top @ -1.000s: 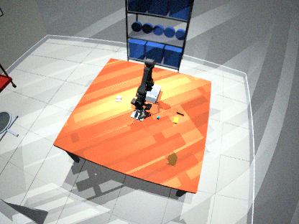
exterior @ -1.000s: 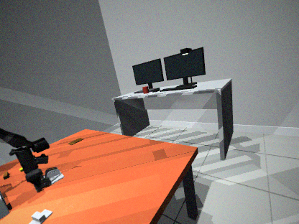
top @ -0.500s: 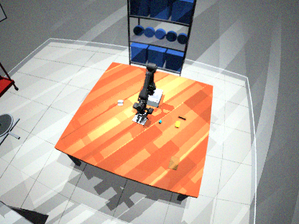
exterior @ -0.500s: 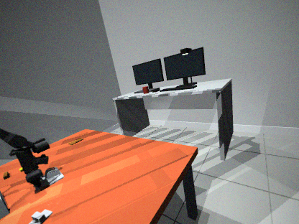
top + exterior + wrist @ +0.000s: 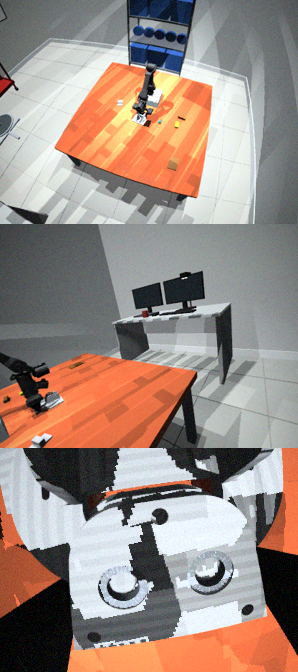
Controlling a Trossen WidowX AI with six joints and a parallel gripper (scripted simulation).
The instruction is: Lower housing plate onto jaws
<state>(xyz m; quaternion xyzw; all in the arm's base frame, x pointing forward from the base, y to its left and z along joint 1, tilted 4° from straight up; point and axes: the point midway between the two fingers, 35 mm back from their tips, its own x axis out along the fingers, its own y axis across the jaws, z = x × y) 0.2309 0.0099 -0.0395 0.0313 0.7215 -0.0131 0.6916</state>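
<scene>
The white housing plate (image 5: 215, 538) lies across the middle of the wrist view, with two large holes and three small dark ones. A pale ring shows at each large hole, the left ring (image 5: 106, 593) and the right ring (image 5: 227, 580). My gripper (image 5: 161, 572) (image 5: 143, 113) (image 5: 44, 399) is shut on the plate, a black finger at each side edge. White and dark curved parts (image 5: 30, 523) show beneath and behind the plate; I cannot tell the jaws apart from the rest. The stubs' seating, and whether the plate is fully down, cannot be told.
A small white part (image 5: 119, 103) (image 5: 42, 440) lies to the side. A pale box (image 5: 155, 98) stands beside the arm. A cyan piece (image 5: 160, 122), a yellow block (image 5: 177, 124), a dark bar (image 5: 182, 118) and a brown pad (image 5: 173, 164) (image 5: 76, 365) lie on the table.
</scene>
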